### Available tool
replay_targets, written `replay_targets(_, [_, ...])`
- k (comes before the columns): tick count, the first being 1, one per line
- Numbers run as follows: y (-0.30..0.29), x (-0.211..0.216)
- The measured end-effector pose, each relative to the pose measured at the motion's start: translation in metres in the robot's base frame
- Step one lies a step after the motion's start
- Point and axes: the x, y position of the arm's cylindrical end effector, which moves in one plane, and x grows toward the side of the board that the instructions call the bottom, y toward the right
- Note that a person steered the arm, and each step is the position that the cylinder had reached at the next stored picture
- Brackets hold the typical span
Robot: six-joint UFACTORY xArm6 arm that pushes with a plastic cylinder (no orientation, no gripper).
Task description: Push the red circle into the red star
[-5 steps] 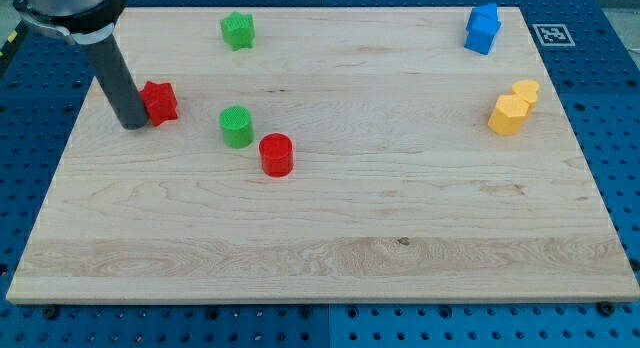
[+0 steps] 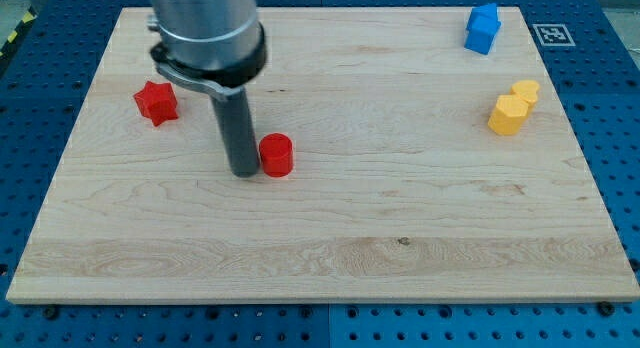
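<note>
The red circle [image 2: 276,155] sits mid-board, touching my tip [image 2: 243,172] at the tip's three o'clock (a bare rod, with no jaws to spread or pinch). The red star [image 2: 157,102] lies well apart, toward ten o'clock.

Grey metal collar, dark cylindrical rod [image 2: 240,128]

The wooden bench [image 2: 330,238] lies on a blue pegboard [image 2: 620,138] dotted with holes. A blue block [image 2: 482,28] of unclear shape sits near the bench's top right corner. Below it, near the view's right edge, two yellow blocks touch: a hexagon [image 2: 507,115] and, just up and right of it, another [image 2: 526,91] whose shape is hard to make out. A black-and-white marker [image 2: 553,34] sits on the pegboard by the top right corner.
</note>
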Motion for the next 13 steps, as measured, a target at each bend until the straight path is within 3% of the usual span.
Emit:
replay_targets(2, [0.084,0.042])
replay_targets(3, [0.101,0.041])
replay_targets(5, [0.091,-0.004])
replay_targets(9, [0.085,-0.02])
replay_targets(13, [-0.014,-0.02])
